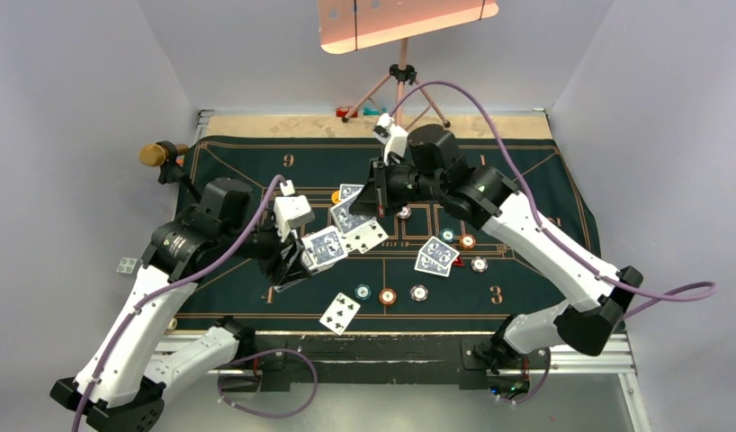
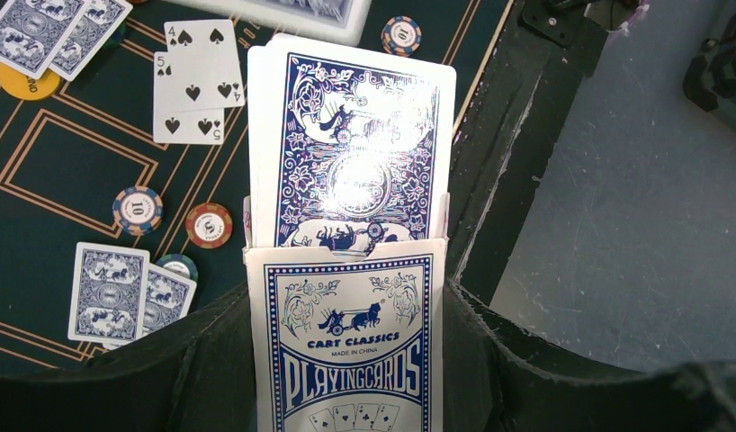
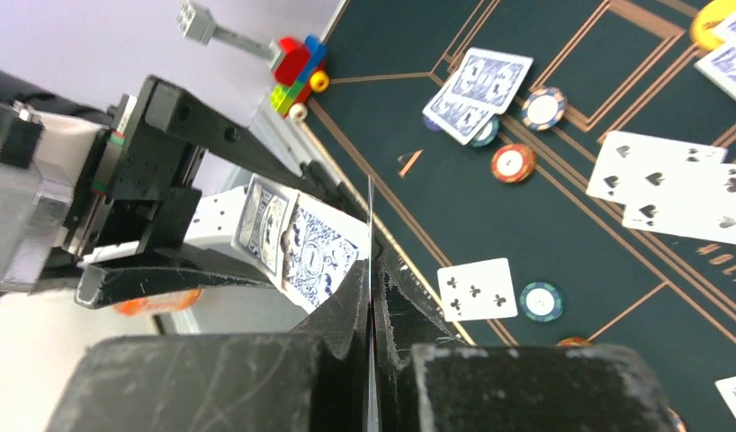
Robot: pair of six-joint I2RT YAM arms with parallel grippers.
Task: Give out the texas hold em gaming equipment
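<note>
My left gripper is shut on a blue-and-white playing-card box. Blue-backed cards stick out of its open top. My right gripper is shut on one blue-backed card, just right of the box; that card shows edge-on between the closed jaws. On the mat lie the face-up four and five of spades, a five of clubs and a face-down pair. Teal, orange-brown and white chips lie near the front. A yellow disc lies farther back.
The dark green gold-lined mat covers the table. A tripod stands behind it. A small toy of coloured bricks sits off the mat's edge. A brown knob on a stand is at the far left. The black rail runs along the front.
</note>
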